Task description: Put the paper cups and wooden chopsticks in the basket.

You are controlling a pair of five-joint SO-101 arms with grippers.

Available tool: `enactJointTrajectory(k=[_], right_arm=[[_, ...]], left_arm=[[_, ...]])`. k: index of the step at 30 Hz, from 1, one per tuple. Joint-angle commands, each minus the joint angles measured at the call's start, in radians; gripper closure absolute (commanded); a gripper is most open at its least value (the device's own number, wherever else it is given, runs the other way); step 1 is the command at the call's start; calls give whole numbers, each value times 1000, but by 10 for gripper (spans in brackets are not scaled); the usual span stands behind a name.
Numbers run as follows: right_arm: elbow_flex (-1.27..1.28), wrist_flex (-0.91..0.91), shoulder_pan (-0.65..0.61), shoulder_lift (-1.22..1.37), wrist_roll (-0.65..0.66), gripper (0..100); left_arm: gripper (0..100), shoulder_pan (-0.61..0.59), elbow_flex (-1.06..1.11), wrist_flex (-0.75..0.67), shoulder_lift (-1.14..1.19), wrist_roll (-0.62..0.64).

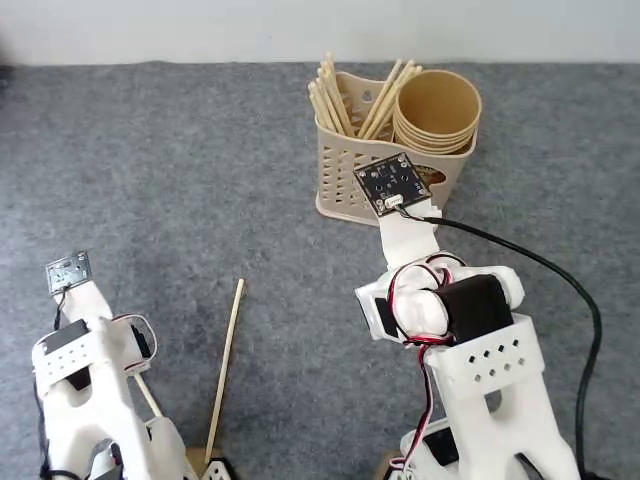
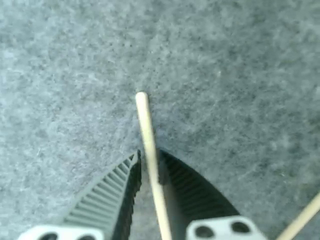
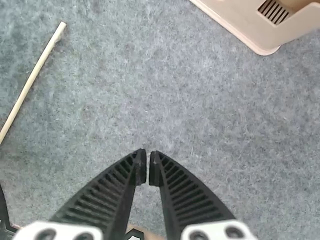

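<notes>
Two chopsticks are outside the basket; the rest of the load is already in it.

**High view.** The basket (image 1: 345,170) stands near the far edge of the counter (image 1: 150,150), right of the middle. It holds a stack of paper cups (image 1: 437,105) and a sheaf of upright sticks (image 1: 335,95). The loose chopstick (image 1: 225,370) lies flat toward the near edge, left of the middle. Its long axis runs from near edge to far edge, with the far tip leaning slightly toward the right edge and so roughly toward the basket. The right arm (image 1: 450,320) stands to the right of that stick.

**Left wrist view.** The left claw (image 2: 147,157) is closing on a chopstick (image 2: 145,120). This stick runs lengthwise between the jaws, and its tip sticks out past them over the counter. The loose chopstick (image 2: 300,220) lies just beside it.

**Right wrist view.** The right claw (image 3: 148,159) is almost closed, with only a thin slit between the jaws, and it holds nothing. The loose chopstick (image 3: 35,75) lies well off to one side, and a corner of the basket (image 3: 250,25) is near.

**Likely faults.**
- A thin round stick pinched along its length may slide or swivel in the grip.
- Its free end may catch the basket rim or the crowded sticks and tip them.
- The left arm's path to the basket may cross the right arm.
</notes>
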Motion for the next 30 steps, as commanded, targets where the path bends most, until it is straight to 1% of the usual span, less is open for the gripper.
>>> enactJointTrajectory(k=[1,8,13,16,20,22,24,27,30], right_arm=[[-3,-8,-5,-27,-9,965],[-5,-10,-5,-27,-9,965],[-8,-16,-5,-27,-9,965],[-8,-16,-5,-27,-9,965],[-8,-16,-5,-27,-9,965],[-8,-16,-5,-27,-9,965],[-8,-15,-5,-27,-9,965],[-8,-8,-5,-27,-9,965],[-5,-8,-5,-27,-9,965]], left_arm=[[979,0,1,-20,-20,-12],[987,2,5,-35,-28,-12],[987,0,-84,-18,-29,-8],[987,0,-186,68,-29,-6],[987,-6,-329,247,-29,-12],[987,-6,-366,321,-21,-14],[981,-6,-357,361,-20,-14],[941,-6,-286,327,-20,-14],[873,-6,-189,218,-21,-8]])
